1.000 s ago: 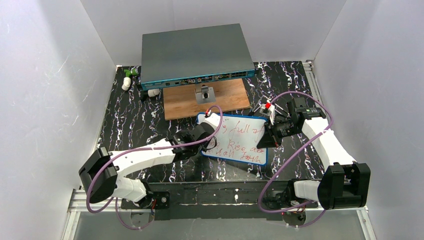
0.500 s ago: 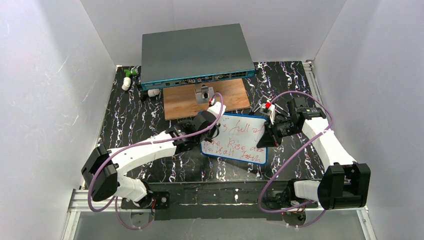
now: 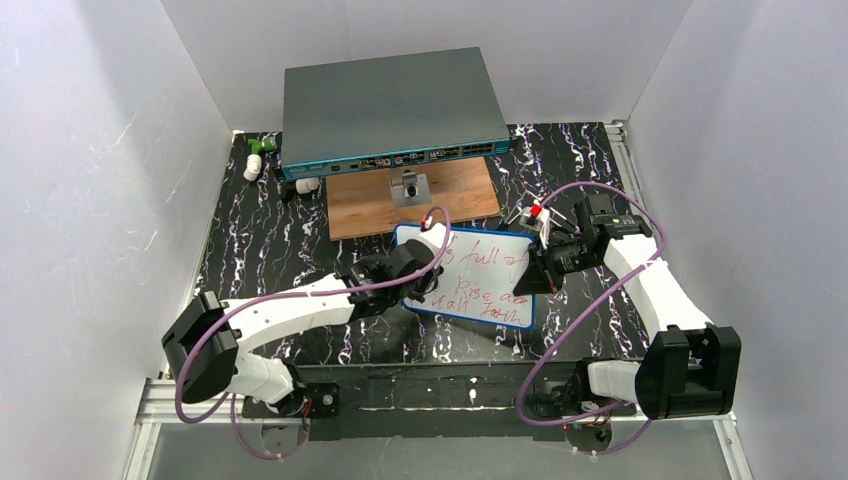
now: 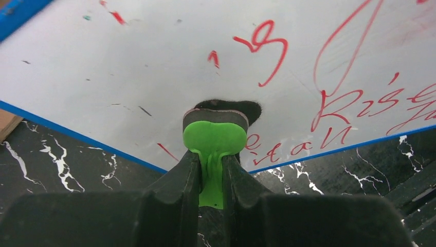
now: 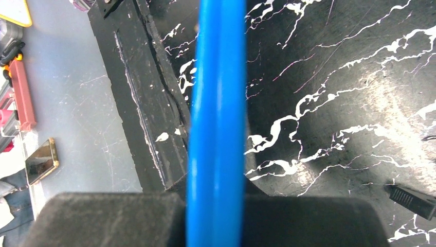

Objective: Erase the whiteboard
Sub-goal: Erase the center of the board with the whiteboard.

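Observation:
The whiteboard point(image 3: 480, 275) is held tilted above the black marbled table, blue-framed, with red handwriting on its right and lower parts and its left part wiped. My left gripper point(image 3: 420, 283) is shut on a green eraser point(image 4: 215, 139), whose dark felt pad presses on the whiteboard point(image 4: 154, 67) near its lower left edge. My right gripper point(image 3: 537, 272) is shut on the board's right edge; the right wrist view shows the blue frame point(image 5: 216, 128) running between the jaws.
A brown wooden board point(image 3: 412, 196) with a small metal part lies behind the whiteboard. A large grey-teal switch box point(image 3: 390, 108) stands at the back. Small white and green pieces point(image 3: 254, 158) lie at the back left. White walls enclose the table.
My left gripper with the eraser swept from the board's lower left up to its top left corner, then back down to the lower left. The right arm has not moved.

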